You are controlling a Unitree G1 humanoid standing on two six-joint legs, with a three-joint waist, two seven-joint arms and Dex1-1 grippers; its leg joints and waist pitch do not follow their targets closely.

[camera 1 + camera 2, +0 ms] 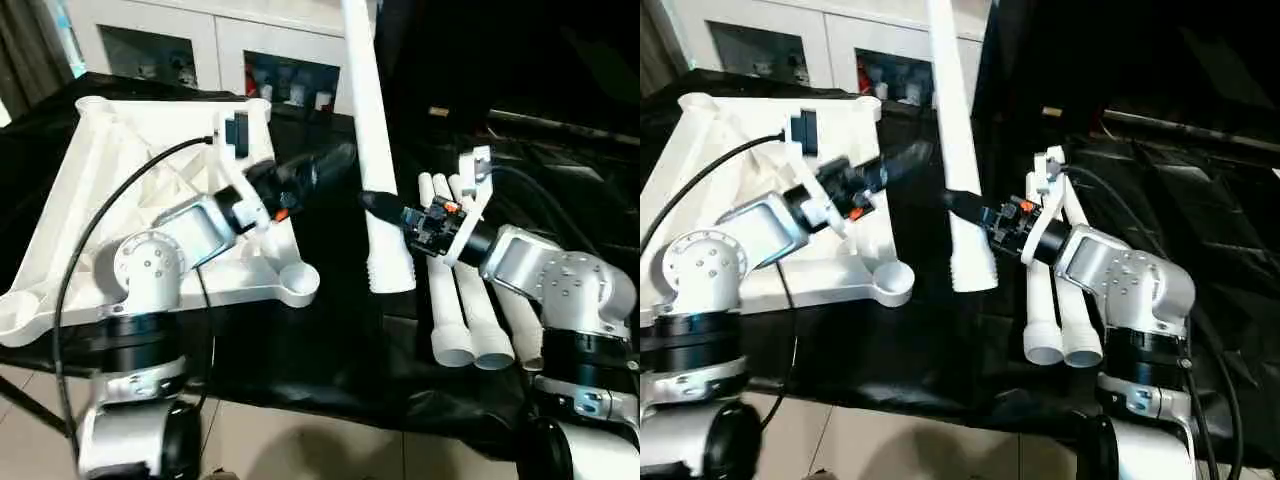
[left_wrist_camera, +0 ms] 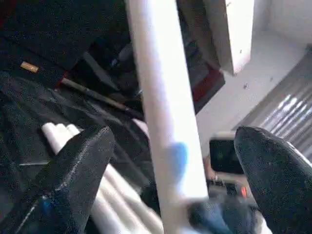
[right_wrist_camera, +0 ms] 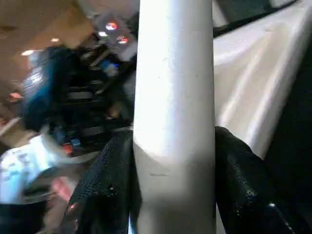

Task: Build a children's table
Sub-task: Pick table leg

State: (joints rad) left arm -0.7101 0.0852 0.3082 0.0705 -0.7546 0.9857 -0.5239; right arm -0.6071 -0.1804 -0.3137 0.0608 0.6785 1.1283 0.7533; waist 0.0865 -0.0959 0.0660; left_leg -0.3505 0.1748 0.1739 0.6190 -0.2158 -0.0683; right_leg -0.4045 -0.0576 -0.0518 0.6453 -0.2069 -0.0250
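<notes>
So the right gripper [image 1: 372, 203] is clamped round one white leg [image 1: 372, 130], holding it upright over the black bench [image 1: 340, 340], threaded end down, just beside the tabletop's corner socket [image 1: 297, 285]. The tabletop [image 1: 110, 190] lies underside up on the left. The left gripper [image 1: 335, 160] is spread wide, near the leg (not touching). Three spare legs [image 1: 470, 310] lie at right.

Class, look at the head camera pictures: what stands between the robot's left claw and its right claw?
An upright white table leg, clamped in the right claw, while the open left claw sits just beside it, as the left eye view shows.
</notes>
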